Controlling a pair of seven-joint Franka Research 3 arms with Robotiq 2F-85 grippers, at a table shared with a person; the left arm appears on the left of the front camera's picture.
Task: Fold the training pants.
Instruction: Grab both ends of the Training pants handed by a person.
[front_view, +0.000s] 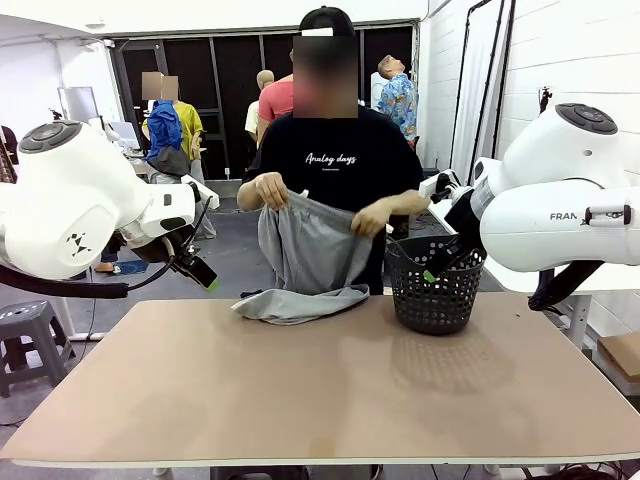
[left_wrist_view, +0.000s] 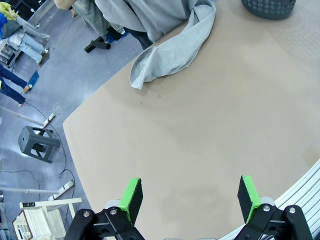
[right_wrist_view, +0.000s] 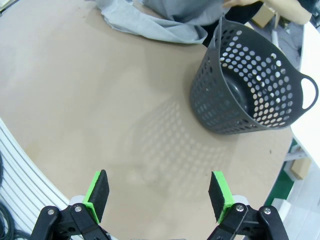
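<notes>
Folding not begun: person (front_view: 330, 160) holds pants (front_view: 305, 250) up, hems apparently on bench (front_view: 300, 390); left gripper (left_wrist_view: 190, 192) and right gripper (right_wrist_view: 159, 192) both apart, empty.

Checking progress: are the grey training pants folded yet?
Not folded: the person holds the training pants up by the waistband, their lower part lying crumpled on the table.

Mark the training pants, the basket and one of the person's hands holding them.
training pants (front_view: 312, 255): front view, hanging grey fabric below the waistband.
basket (right_wrist_view: 212, 102): right wrist view, perforated outer wall.
person's hand (front_view: 270, 190): front view, knuckles gripping the waistband, picture left.
</notes>
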